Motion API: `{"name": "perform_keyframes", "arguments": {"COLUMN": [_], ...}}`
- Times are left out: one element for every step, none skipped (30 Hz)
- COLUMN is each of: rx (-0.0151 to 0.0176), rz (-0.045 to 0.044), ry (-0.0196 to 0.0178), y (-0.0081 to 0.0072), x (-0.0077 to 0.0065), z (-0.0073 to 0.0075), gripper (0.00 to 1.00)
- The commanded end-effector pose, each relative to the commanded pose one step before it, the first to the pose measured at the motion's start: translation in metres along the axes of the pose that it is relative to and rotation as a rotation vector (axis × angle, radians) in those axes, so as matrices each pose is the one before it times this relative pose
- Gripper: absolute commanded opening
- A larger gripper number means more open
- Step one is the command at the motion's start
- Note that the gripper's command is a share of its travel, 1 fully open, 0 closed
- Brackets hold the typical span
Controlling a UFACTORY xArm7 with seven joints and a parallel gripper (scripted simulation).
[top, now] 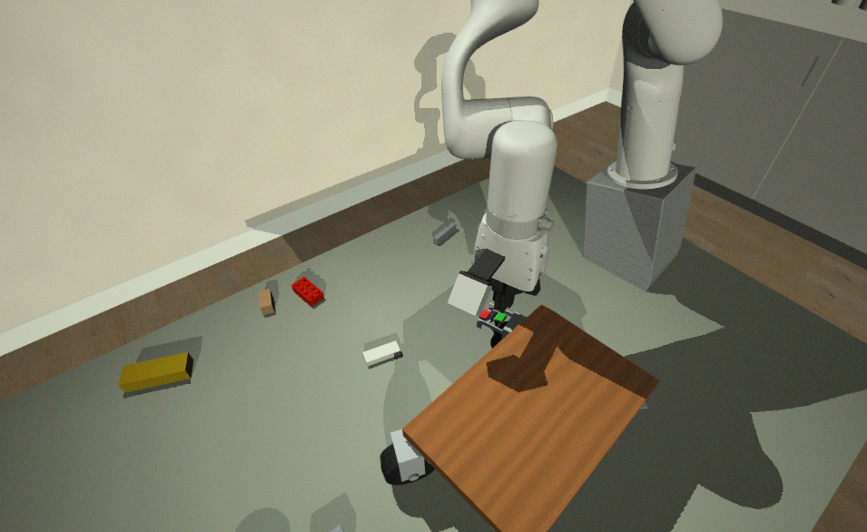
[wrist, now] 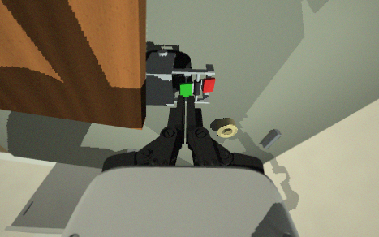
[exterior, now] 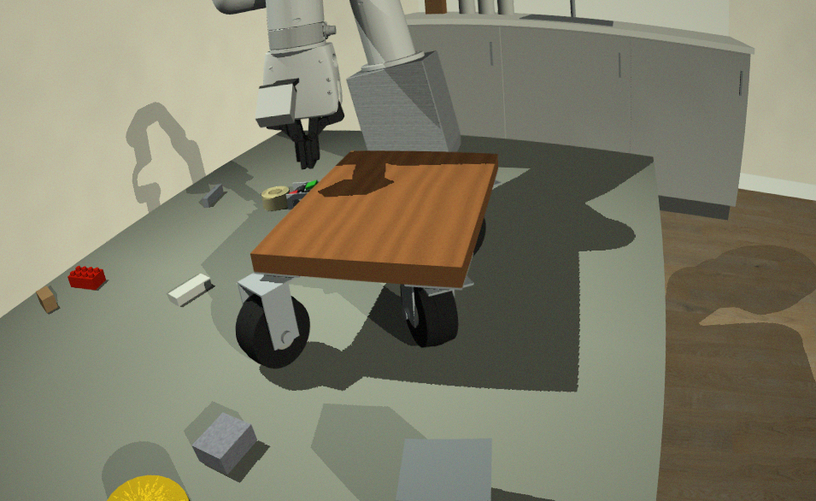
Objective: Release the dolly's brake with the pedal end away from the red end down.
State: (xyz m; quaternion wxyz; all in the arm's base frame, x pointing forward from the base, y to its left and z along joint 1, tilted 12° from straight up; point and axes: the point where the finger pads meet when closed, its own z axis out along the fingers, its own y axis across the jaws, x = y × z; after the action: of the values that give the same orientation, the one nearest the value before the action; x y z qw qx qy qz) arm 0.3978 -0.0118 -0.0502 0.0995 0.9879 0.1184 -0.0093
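Gripper (wrist: pixel 186 98) fully closed, holding nothing, tips over the brake pedal's green end (wrist: pixel 186 89) beside the dolly (wrist: pixel 60 61).

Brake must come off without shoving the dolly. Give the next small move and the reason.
Probably press straight down a little further. The shut, empty gripper lines up with the pedal's green end, not the red end, and in the outside view it hangs above the pedal. A vertical push should least disturb the dolly.

One dolly (exterior: pixel 373 211), three visible casters (exterior: pixel 272 329)
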Motion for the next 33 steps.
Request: {"name": "perform_keyframes", "arguments": {"rx": [-0.00166,0.00001,0.00000,0.00000,0.00001,0.00000,-0.00001,0.00000,0.00001,0.00000,0.00000,0.00000,0.00000,0.00000,0.00000,0.00000,0.00000,0.00000,0.00000,0.00000,0.00000,0.00000,0.00000,0.00000,0.00000,0.00000,0.00000,0.00000,0.00000,0.00000,0.00000,0.00000,0.00000], "rz": [0.00003,0.00001,-0.00001,-0.00001,0.00001,0.00000,-0.00001,0.00000,0.00001,0.00000,0.00000,0.00000,0.00000,0.00000,0.00000,0.00000,0.00000,0.00000,0.00000,0.00000,0.00000,0.00000,0.00000,0.00000,0.00000,0.00000,0.00000,0.00000,0.00000,0.00000,0.00000,0.00000,0.00000], "ry": [0.00403,0.00001,-0.00001,-0.00001,0.00001,0.00000,-0.00001,0.00000,0.00001,0.00000,0.00000,0.00000,0.00000,0.00000,0.00000,0.00000,0.00000,0.00000,0.00000,0.00000,0.00000,0.00000,0.00000,0.00000,0.00000,0.00000,0.00000,0.00000,0.00000,0.00000,0.00000,0.00000,0.00000], "y": [0.00000,-0.00001,-0.00001,-0.00001,0.00000,-0.00001,-0.00001,-0.00001,0.00000,0.00000,0.00000,0.00000,0.00000,0.00000,0.00000,0.00000,0.00000,0.00000,0.00000,0.00000,0.00000,0.00000,0.00000,0.00000,0.00000,0.00000,0.00000,0.00000,0.00000,0.00000,0.00000,0.00000,0.00000], "x": [0.00173,0.00003,0.00001,0.00001,0.00002,0.00001,0.00000,0.00001,0.00002,0.00000,0.00000,0.00001,0.00001,0.00000,0.00000,0.00000,0.00000,0.00000,0.00000,0.00000,0.00000,0.00000,0.00000,0.00000,0.00000,0.00000,0.00000,0.00000,0.00000,0.00000,0.00000,0.00000,0.00000], "z": [0.00894,0.00166,0.00157,0.00147,0.00136,0.00125,0.00114,0.00102,0.00091,0.00000,0.00000,0.00079,0.00067,0.00056,0.00046,0.00036,0.00027,0.00018,0.00012,0.00006,0.00002,0.00000,0.00000,0.00000,0.00000,0.00000,0.00000,0.00000,0.00000,0.00000,0.00000,0.00000,0.00000], "gripper": [0.00,0.00,0.00,0.00,0.00,0.00,0.00,0.00,0.00,0.00,0.00,0.00,0.00,0.00,0.00,0.00,0.00,0.00,0.00,0.00,0.00,0.00,0.00,0.00,0.00,0.00,0.00,0.00,0.00,0.00,0.00,0.00,0.00]}}
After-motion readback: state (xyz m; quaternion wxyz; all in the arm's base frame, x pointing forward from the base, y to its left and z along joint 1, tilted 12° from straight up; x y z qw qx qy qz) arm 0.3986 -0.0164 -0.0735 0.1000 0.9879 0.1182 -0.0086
